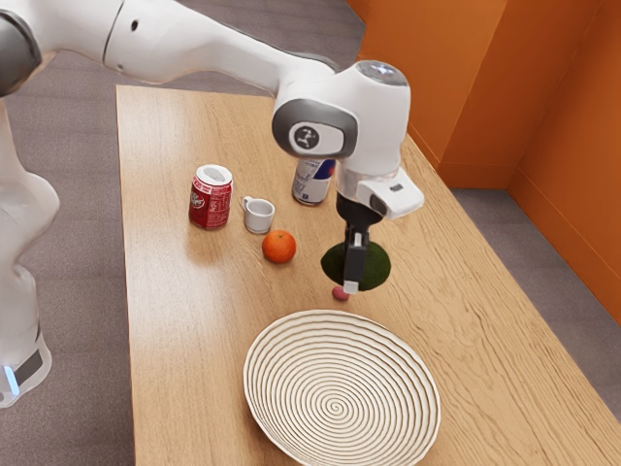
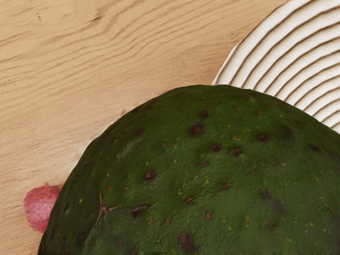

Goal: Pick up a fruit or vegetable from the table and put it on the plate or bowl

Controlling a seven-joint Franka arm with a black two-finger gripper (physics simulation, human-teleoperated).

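Between the gripper's fingers, dark green avocado, brown-spotted skin, small pink fruit on the table beyond it, grip unclear

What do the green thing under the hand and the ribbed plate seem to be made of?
The green thing looks like plant flesh, likely an avocado: matte, pebbled dark skin with brown dots. The plate looks like off-white ceramic, with raised spiral ridges; plastic cannot be ruled out.

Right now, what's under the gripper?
A dark green spotted avocado is between the gripper's fingers, with a small pink fruit on the table beyond it. The wooden table directly beneath the avocado is covered.
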